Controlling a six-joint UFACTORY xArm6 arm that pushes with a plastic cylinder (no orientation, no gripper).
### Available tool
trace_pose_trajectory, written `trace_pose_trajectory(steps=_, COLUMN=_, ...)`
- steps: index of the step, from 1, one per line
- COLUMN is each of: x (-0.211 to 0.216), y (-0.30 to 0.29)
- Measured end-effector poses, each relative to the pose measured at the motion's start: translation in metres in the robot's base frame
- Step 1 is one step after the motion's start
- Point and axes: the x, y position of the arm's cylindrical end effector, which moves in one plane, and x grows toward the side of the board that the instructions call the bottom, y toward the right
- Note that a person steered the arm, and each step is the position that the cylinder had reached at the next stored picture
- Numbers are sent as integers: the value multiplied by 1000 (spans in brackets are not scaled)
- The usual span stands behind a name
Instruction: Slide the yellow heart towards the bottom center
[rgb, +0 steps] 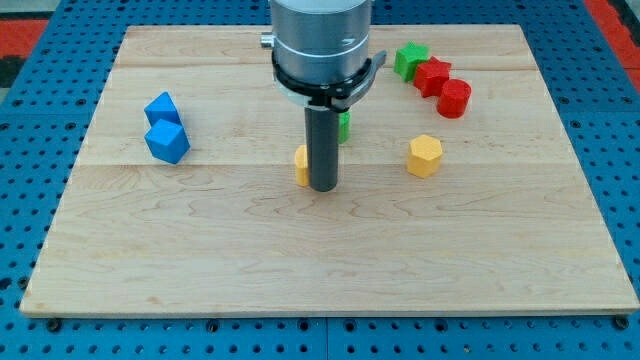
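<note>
A yellow block (301, 164), mostly hidden behind the rod so its shape cannot be made out, sits near the board's middle. My tip (322, 187) rests on the board right against that block's right side, slightly below it. A second yellow block (424, 156), hexagon-like, lies to the view's right of the tip, well apart from it.
A green block (344, 125) peeks out behind the rod. Two blue blocks (165, 127) sit touching at the view's left. A green star (410, 60), a red star (433, 76) and a red cylinder (454, 98) cluster at the top right. The wooden board (320, 260) lies on a blue pegboard.
</note>
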Motion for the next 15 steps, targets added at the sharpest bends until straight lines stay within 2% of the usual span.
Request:
trace_pose_trajectory(steps=2, x=-17, y=1)
trace_pose_trajectory(steps=6, x=-15, y=-1)
trace_pose_trajectory(steps=7, x=-47, y=9)
trace_pose_trajectory(steps=8, x=-57, y=-31)
trace_pose_trajectory(steps=9, x=-74, y=-35)
trace_pose_trajectory(steps=10, x=-78, y=-71)
trace_pose_trajectory(steps=11, x=-76, y=-99)
trace_pose_trajectory(steps=13, x=-21, y=-104)
trace_pose_trajectory(steps=14, x=-13, y=-131)
trace_pose_trajectory(steps=15, x=12, y=-133)
